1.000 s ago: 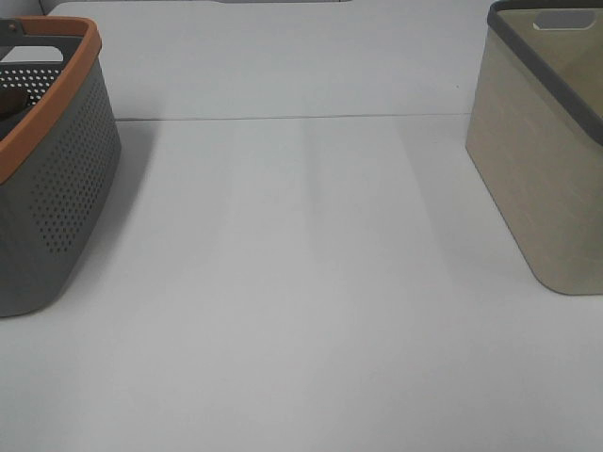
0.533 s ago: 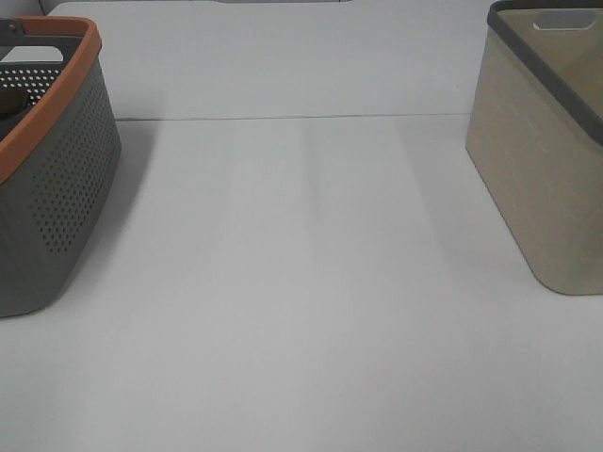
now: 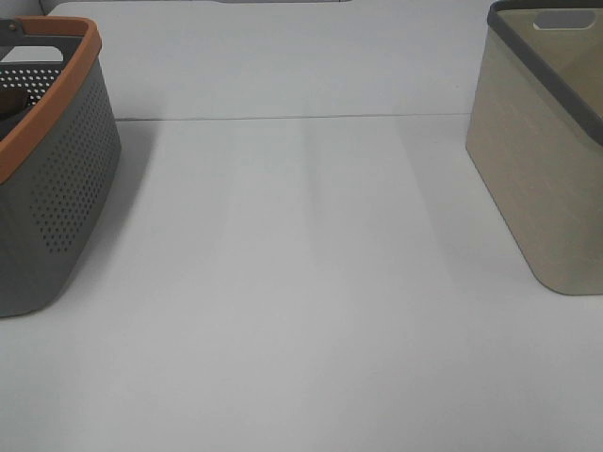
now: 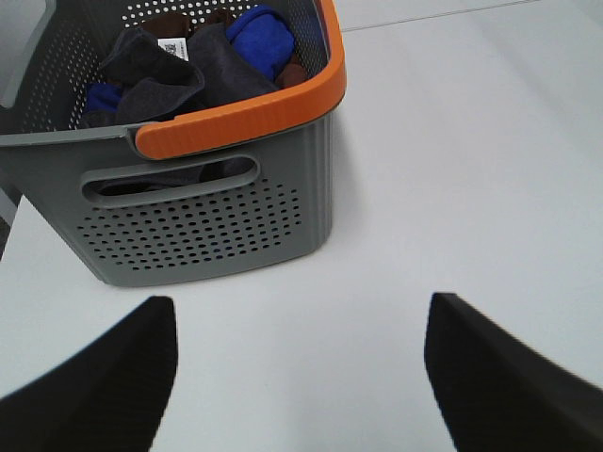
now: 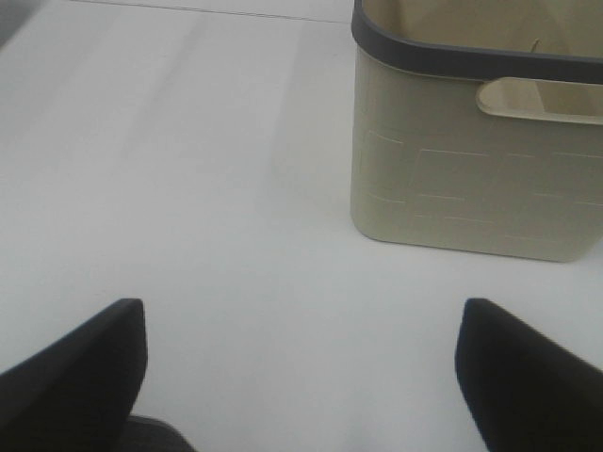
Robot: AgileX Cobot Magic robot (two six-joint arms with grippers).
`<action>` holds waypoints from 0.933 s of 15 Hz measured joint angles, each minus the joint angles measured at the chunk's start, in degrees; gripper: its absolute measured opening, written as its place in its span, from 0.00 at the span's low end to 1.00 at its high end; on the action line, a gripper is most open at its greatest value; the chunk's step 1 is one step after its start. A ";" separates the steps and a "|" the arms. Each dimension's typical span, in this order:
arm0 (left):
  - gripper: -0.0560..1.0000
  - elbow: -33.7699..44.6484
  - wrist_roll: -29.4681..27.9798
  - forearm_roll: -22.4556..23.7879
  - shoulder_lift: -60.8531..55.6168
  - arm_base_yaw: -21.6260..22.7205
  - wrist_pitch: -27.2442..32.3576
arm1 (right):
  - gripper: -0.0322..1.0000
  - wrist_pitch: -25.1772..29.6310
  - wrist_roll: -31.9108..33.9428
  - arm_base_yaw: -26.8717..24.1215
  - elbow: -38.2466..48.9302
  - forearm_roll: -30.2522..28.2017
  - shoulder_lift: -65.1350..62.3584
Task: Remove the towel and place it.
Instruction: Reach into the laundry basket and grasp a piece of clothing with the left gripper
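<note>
The dark towel (image 4: 151, 73) with a small white tag lies crumpled inside the grey perforated basket (image 4: 203, 221) with an orange rim, among a blue cloth (image 4: 259, 33) and a brown one. My left gripper (image 4: 297, 377) is open and empty, over the white table just in front of the basket's handle side. My right gripper (image 5: 301, 377) is open and empty, over the table in front of the beige basket (image 5: 471, 179). Neither gripper shows in the exterior high view, where the grey basket (image 3: 57, 188) stands at the left edge and its contents are mostly hidden.
The beige basket (image 3: 542, 169) with a dark grey rim stands at the right of the white table (image 3: 301, 282); its inside looks empty in the right wrist view. A seam crosses the table at the back.
</note>
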 joint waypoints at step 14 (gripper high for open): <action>0.72 0.00 0.00 0.00 0.00 0.00 0.00 | 0.84 0.00 0.00 0.00 0.00 0.00 0.00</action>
